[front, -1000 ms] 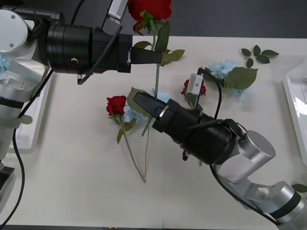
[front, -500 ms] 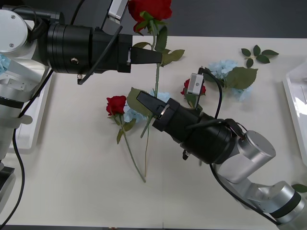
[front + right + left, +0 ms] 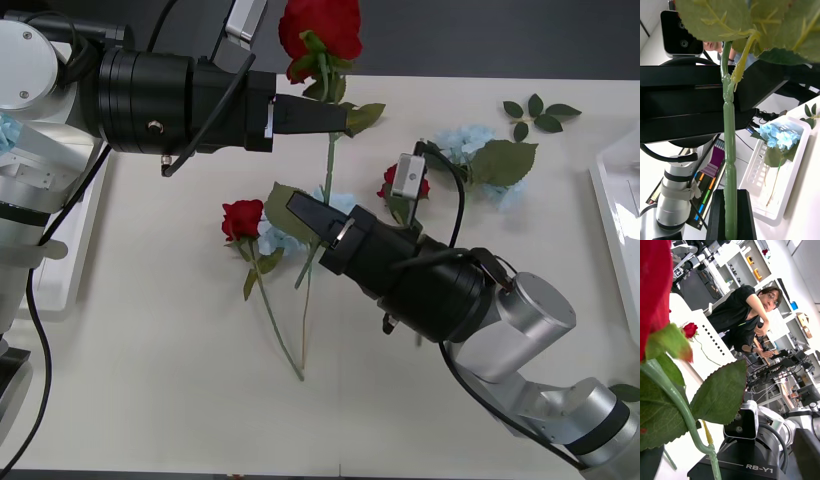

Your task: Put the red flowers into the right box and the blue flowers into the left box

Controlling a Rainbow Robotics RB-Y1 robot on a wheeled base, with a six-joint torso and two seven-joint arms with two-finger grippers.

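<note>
Front view: rose (image 3: 320, 30) between left end effector (image 3: 335, 117) fingers

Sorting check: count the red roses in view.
4 roses: one held up by the right gripper, two on the table beside the right arm, one in the right box. Others may be hidden.

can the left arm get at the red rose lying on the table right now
Probably not: the left gripper is letting go of a raised red rose, and the right gripper grips that stem beside the lying rose.
</note>
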